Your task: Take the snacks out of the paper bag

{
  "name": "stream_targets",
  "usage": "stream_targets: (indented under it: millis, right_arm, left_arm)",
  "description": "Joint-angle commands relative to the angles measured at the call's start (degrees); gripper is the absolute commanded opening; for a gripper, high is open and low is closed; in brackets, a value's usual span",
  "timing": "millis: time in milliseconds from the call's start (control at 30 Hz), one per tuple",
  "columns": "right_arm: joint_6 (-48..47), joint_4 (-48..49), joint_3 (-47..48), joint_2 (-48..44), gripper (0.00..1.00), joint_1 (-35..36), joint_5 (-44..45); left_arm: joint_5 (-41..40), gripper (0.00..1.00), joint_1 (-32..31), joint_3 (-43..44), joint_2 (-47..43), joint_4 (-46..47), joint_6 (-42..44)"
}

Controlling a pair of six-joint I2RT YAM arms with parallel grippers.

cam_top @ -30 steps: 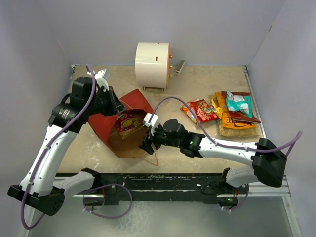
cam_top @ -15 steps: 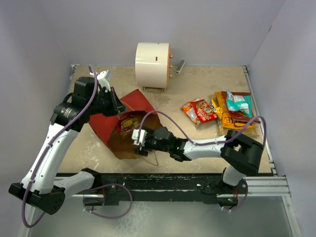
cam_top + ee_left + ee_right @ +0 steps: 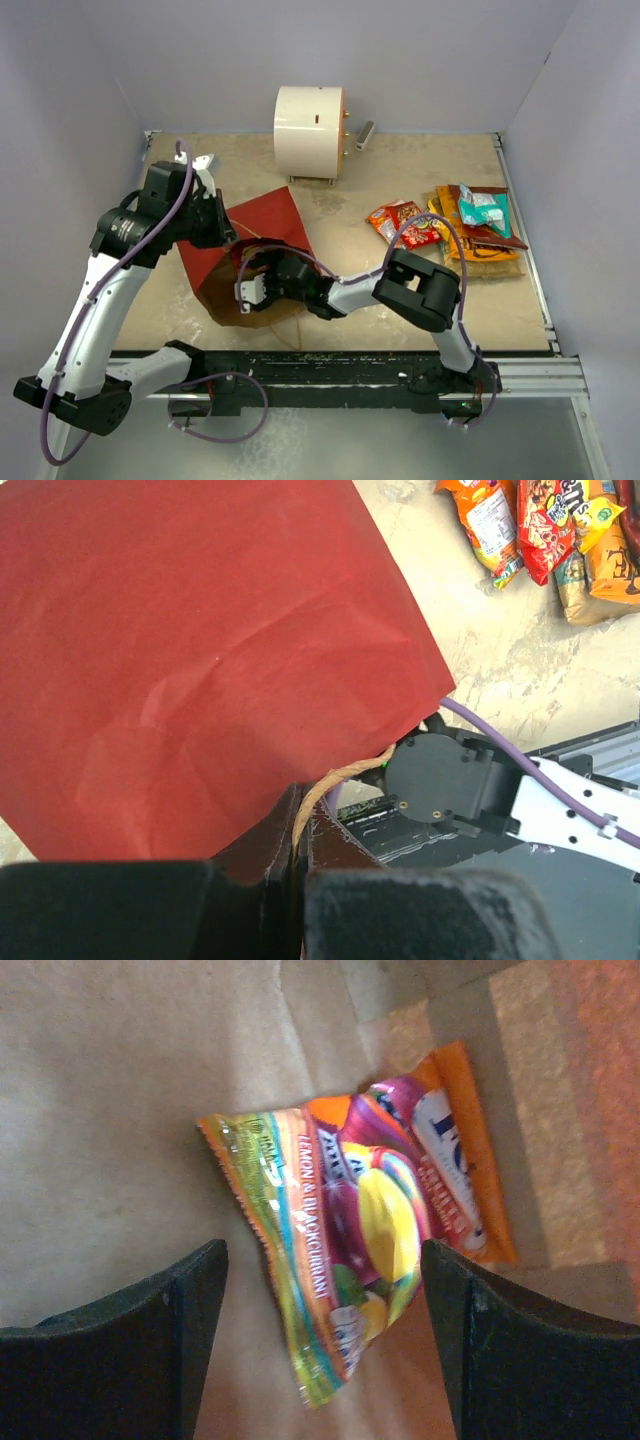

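Note:
The paper bag lies on its side, red outside, brown kraft inside. My left gripper is shut on its twine handle, holding the red top panel up. My right gripper is inside the bag's mouth, open. A colourful candy packet lies on the bag's floor, its lower end between my right fingers without being gripped. Other snacks lie in a pile on the table at the right, with red and orange ones beside it.
A white cylinder stands at the back centre with a small metal piece beside it. Grey walls close the table on the left, back and right. The right arm's elbow sits between the bag and the snack pile.
My right gripper has moved left, from the bag's mouth deep into the bag, and its elbow has folded in. My left gripper has shifted slightly left with the handle.

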Motion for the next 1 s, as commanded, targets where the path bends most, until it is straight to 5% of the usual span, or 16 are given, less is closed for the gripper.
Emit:
stream_targets:
  millis: [0,600,967]
  right_arm:
    - [-10.68,5.61,4.25,2.5,0.8,0.0,3.18]
    - [-25.49,13.64,15.18,16.27,0.83,-0.9,10.92]
    - [-26.34,11.0,22.95,18.91,0.73,-5.18,8.43]
  left_arm:
    - [0.3,0.0,0.26,5.5,2.62,-1.04,2.38]
    - [8.07,0.0,0.2,7.1,3.41,-0.54,4.61]
    - [8.53,0.0,0.25,9.33,4.52,-1.34,7.27]
